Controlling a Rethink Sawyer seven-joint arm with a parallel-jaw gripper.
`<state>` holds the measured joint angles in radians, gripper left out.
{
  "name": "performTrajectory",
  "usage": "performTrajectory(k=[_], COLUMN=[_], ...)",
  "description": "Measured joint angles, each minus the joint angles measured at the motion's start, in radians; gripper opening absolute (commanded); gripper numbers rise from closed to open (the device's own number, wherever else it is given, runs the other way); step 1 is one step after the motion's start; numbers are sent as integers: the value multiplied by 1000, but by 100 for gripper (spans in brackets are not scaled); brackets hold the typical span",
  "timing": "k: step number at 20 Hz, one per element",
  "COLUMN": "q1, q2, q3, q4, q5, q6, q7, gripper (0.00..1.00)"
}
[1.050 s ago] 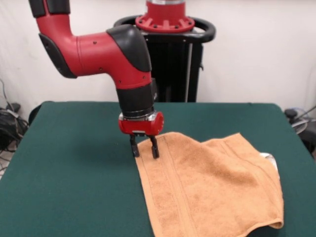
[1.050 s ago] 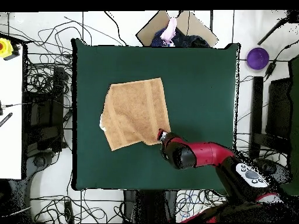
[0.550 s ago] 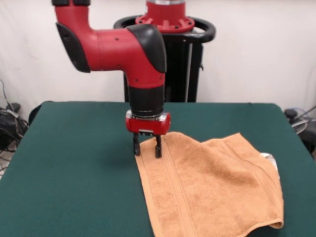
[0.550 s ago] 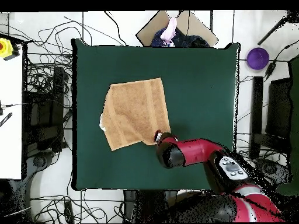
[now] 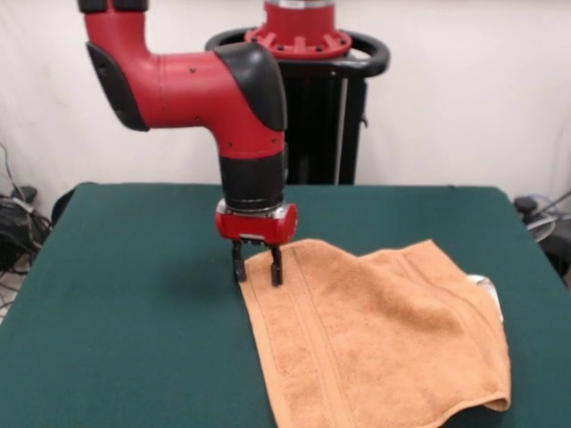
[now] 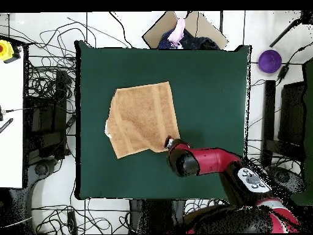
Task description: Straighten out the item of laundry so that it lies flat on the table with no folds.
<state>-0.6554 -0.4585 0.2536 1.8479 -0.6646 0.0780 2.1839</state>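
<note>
With its wrist section pointing straight down, the red and black arm (image 5: 196,85) holds the hand (image 5: 254,266) at the far corner of the orange-tan hand towel (image 5: 375,343). An upper link runs roughly level across the front view, then bends at a black elbow cover into the vertical wrist. Two short black fingers (image 5: 277,267) hang from the red hand body, with a wide gap between them. Their tips sit at the towel's corner edge, one on each side of a slightly raised ridge of cloth; whether they actually pinch the cloth cannot be told.

Seen from overhead, the hand (image 6: 169,144) lies at the towel corner nearest the robot's base, and the arm (image 6: 208,162) extends from there toward the lower right of the picture.

The hand towel (image 6: 142,118) lies on the dark green surface (image 5: 125,294), left of centre in the overhead view and turned slightly against the surface edges. It is not flat: in the front view a fold shows along its right side, where one layer overlaps another. Woven border bands run parallel to the edge near the hand. A small white tag (image 5: 486,287) shows at the right edge.
</note>
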Motion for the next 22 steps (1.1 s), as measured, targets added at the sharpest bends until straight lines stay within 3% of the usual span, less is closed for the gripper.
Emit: performTrajectory(k=[8,22], q1=[-111,-116], q2=[15,13], q3=[82,86], q4=[26,28], q5=[1,1], q6=[0,0], q7=[0,0], gripper=[100,100])
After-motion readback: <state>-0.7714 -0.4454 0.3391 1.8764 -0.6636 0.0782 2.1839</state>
